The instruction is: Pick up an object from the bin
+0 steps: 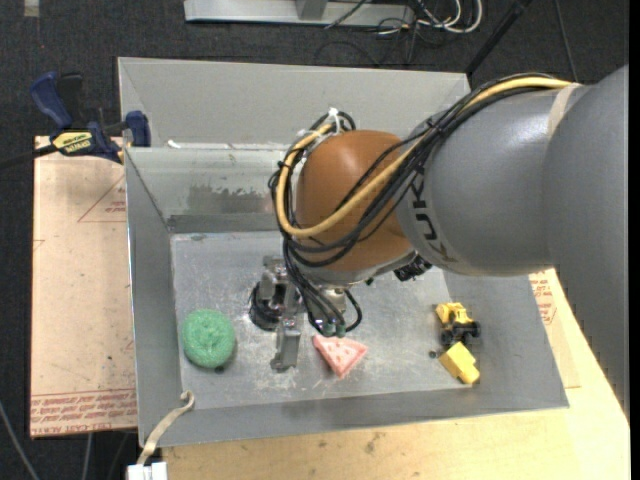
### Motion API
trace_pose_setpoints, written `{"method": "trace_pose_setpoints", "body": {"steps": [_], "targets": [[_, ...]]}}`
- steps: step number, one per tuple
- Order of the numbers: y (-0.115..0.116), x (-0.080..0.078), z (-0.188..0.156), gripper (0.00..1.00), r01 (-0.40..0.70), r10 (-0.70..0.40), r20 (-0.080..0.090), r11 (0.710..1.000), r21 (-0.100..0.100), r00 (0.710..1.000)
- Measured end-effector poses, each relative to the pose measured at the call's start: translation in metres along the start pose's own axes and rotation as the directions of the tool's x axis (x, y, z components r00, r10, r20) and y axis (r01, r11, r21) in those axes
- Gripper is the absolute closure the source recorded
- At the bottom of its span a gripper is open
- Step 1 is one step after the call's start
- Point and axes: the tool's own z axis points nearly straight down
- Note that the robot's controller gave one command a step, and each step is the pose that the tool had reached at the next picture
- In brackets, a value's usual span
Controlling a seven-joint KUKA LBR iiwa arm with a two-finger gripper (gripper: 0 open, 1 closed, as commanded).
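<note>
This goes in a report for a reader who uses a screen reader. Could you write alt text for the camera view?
A grey robot arm, reaching in from the right, has its gripper down near the floor of a grey metal bin, between a green fuzzy ball and a pink wedge. A yellow toy vehicle lies apart, farther right.

Wedge [340, 355] between ball [208, 338] and probable toy [461, 364]

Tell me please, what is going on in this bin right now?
A robot arm is working in the grey metal bin. Its gripper is down near the bin floor, between a green round pad on one side and a pink wedge-shaped piece close on the other. A yellow toy vehicle lies apart, further toward the arm's side. Nothing can be seen held yet.
</note>
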Motion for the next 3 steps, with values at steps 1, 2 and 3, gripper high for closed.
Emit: {"method": "trace_pose_setpoints", "body": {"steps": [1,2,3], "targets": [[-0.056,-0.011,0.029,0.00,-0.039,0.039,-0.013,0.999,0.005,0.999],[-0.077,-0.005,0.009,0.00,-0.060,0.060,-0.008,0.998,0.006,0.998],[-0.034,-0.036,0.044,0.00,0.006,-0.006,0.006,1.000,0.003,1.000]]}}
